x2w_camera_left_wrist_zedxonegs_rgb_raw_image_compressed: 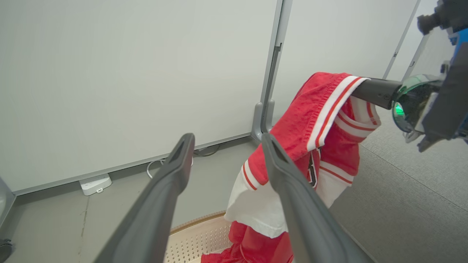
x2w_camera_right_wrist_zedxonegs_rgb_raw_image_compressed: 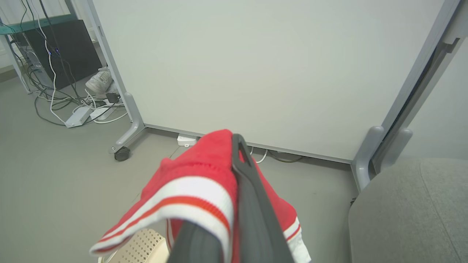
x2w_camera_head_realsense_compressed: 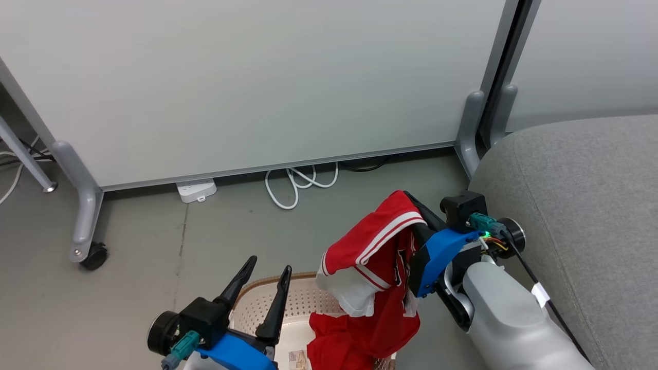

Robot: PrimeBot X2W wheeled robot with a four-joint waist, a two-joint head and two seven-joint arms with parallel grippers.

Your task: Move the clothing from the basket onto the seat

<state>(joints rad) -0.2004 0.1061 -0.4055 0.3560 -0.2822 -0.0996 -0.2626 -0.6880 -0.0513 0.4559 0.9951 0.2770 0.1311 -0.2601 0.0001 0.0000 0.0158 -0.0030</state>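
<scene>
1. The basket (x2w_camera_head_realsense_compressed: 303, 280) stands on the grey floor at the bottom of the head view, between the 2 arms. Its cream perforated wall and brown rim band show at the far side.
2. Inside the basket lies bunched red fabric, and a small label (x2w_camera_head_realsense_compressed: 297, 358) shows on the bare inner surface just beside it.
3. The clothing (x2w_camera_head_realsense_compressed: 370, 246) is partly lifted. A red piece with white striped trim hangs from the right gripper (x2w_camera_head_realsense_compressed: 409, 196) above the basket's right side, and its lower folds reach down to the fabric in the basket. I cannot tell whether this is 1 garment or more.
4. A white inner layer is turned outward on the hanging part, and dark, white-edged lettering is partly visible among the folds.
5. In the right wrist view the right gripper (x2w_camera_right_wrist_zedxonegs_rgb_raw_image_compressed: 234, 142) has its 2 fingers drawn together on the clothing (x2w_camera_right_wrist_zedxonegs_rgb_raw_image_compressed: 197, 175). The striped hem is draped over 1 finger and the other lies bare alongside.
6. The left gripper (x2w_camera_head_realsense_compressed: 270, 264) is over the basket's left part with its fingers spread apart and nothing between them. It does not touch the fabric.
7. The seat (x2w_camera_head_realsense_compressed: 581, 195) fills the right side beside the right forearm, with no red fabric on it.
8. A white power strip (x2w_camera_head_realsense_compressed: 196, 190) and a looped cable (x2w_camera_head_realsense_compressed: 300, 182) lie by the panel's foot.
</scene>
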